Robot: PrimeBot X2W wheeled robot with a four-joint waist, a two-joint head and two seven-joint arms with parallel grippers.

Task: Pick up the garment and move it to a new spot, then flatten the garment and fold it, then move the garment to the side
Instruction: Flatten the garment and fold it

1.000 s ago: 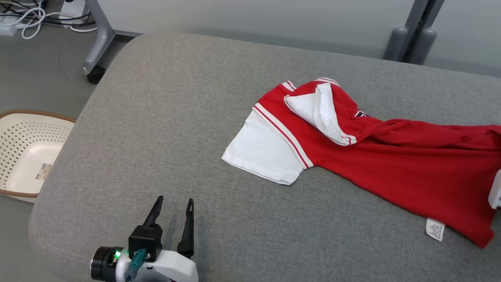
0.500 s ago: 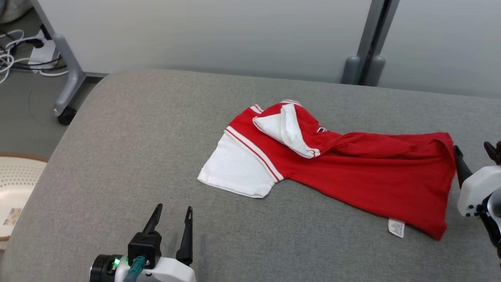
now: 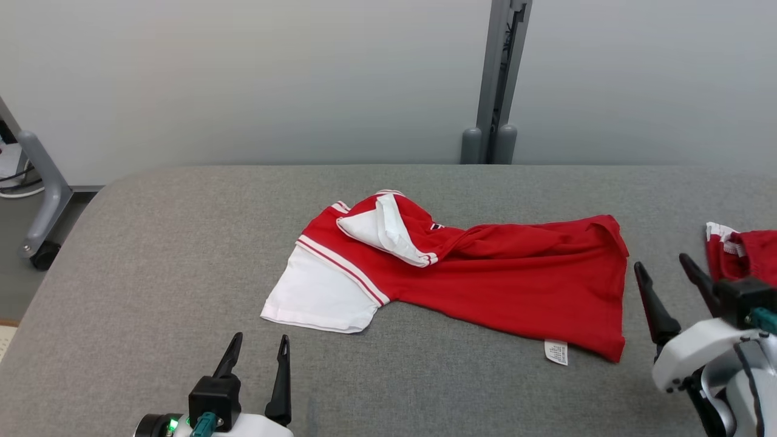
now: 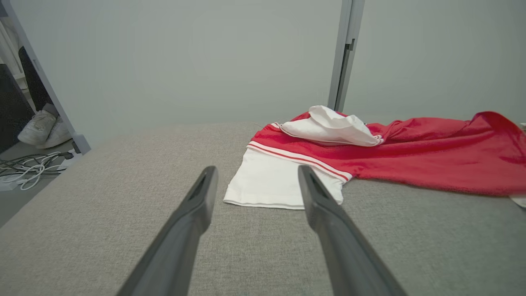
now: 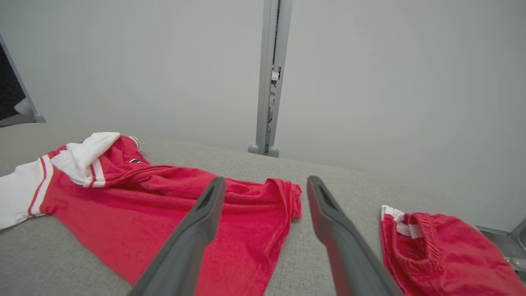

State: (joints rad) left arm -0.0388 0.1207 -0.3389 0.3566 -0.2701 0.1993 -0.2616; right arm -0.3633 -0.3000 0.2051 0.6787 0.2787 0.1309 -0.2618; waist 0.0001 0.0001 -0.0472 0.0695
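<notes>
Red-and-white T-shirt (image 3: 498, 285) lies rumpled mid-desk (image 3: 152, 243), white sleeve to the left, hem to the right. Left hand (image 3: 261, 337) open and empty at the near edge, apart from the sleeve. Right hand (image 3: 660, 262) open and empty, just right of the hem. Second red garment (image 3: 749, 252) at the right edge.

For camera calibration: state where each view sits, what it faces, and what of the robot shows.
Head view: on the head, looking down at the shirt on the grey cushion; left gripper and right gripper show, open.
Left wrist view: low over the cushion, facing the shirt's white sleeve; its own fingers frame it.
Right wrist view: low, facing the shirt's hem and a second red garment; its own fingers show.
All three share the shirt and the grey post.
</notes>
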